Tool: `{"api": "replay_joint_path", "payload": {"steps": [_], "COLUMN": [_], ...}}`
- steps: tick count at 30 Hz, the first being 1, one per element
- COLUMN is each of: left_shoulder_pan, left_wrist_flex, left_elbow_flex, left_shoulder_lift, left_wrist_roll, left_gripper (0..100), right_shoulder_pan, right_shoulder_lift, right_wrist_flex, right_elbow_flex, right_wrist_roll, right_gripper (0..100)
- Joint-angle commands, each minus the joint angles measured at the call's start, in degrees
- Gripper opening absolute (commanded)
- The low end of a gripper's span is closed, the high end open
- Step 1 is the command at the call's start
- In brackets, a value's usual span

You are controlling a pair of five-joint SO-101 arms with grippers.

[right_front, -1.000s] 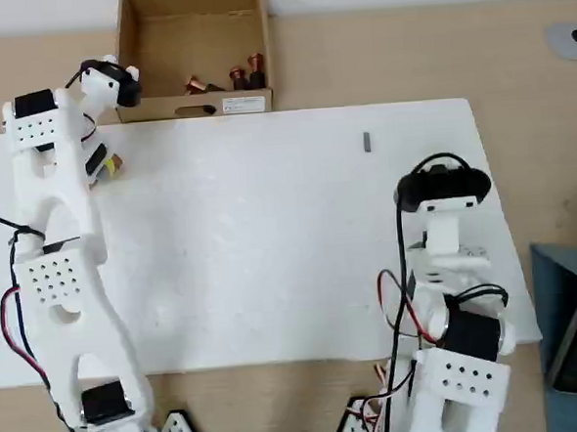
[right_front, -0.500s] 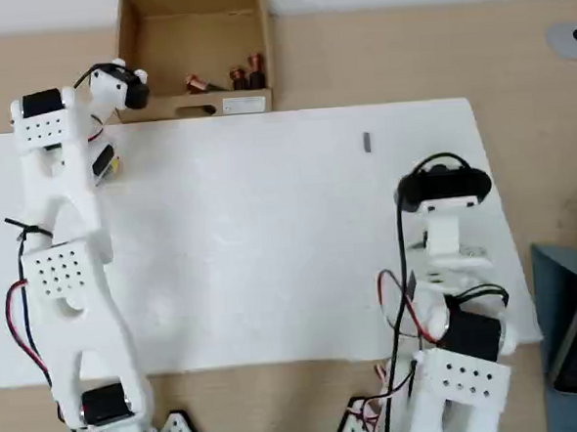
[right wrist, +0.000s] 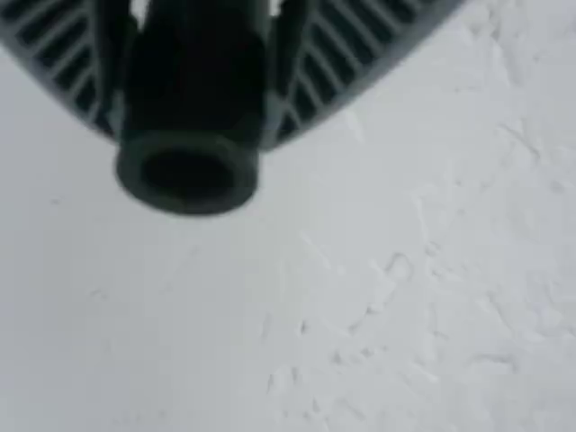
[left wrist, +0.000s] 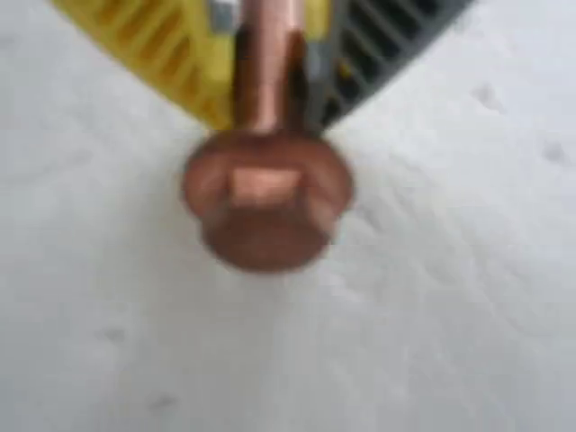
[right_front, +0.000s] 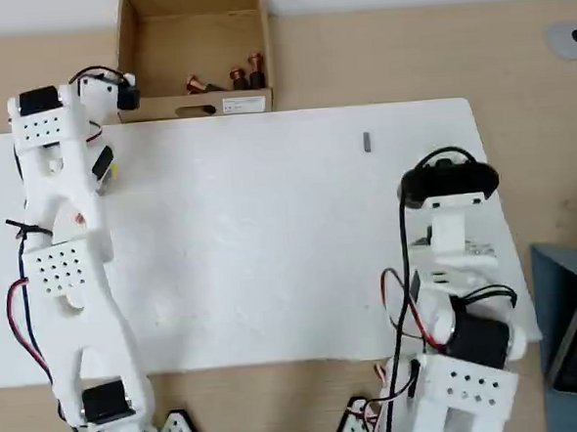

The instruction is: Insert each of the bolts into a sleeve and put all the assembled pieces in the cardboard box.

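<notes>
in the high view the box sits at the far edge of the counter, with a few copper pieces lying in its near corner, so part of the job looks done. the left arm stretches along the left side of the mat, with the left hand low over the mat just short of the box. the right arm stands well apart at the mat's right side. a small grey piece, too thin for a sleeve, lies alone on the mat between the right arm and the box. in the left wrist view the left hand is clenched on a copper bolt, gripping the shank so the head juts out past the fingertips, close above the mat. in the right wrist view the right hand is clamped around a black sleeve. its open bore faces outward beyond the fingertips, a hold that i judge leaves the hole free to take a bolt. with bolt and sleeve this far apart, the arms would need to meet over the mat before joining them.
</notes>
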Motion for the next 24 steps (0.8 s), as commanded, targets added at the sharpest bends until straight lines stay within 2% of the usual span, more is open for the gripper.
{"api": "replay_joint_path", "payload": {"steps": [1, 11, 14, 19, 24], "left_shoulder_pan": [3.0, 11.7, 14.6, 20.7, 26.6], "left_wrist_flex": [0.7, 0.7, 0.7, 0.6, 0.6], "left_elbow_flex": [1.2, 24.3, 33.4, 47.5, 58.4], "left_shoulder_lift": [-12.8, -42.6, -52.0, -68.1, -81.1], "left_wrist_roll": [1.6, 8.9, 12.0, 18.5, 28.3], "left_gripper": [0, 0, 0, 0, 0], "right_shoulder_pan": [-0.8, -0.8, -0.8, -0.9, -0.9], "right_shoulder_lift": [-0.7, -0.7, -0.7, -0.7, -0.7], "right_wrist_flex": [2.0, 3.3, 3.8, 8.8, 11.3], "right_elbow_flex": [-6.6, -11.1, -12.4, -15.2, -18.4], "right_wrist_roll": [0.1, 0.0, -2.6, -3.7, -3.5], "right_gripper": [1.0, 1.0, 0.9, 0.9, 0.9]}}
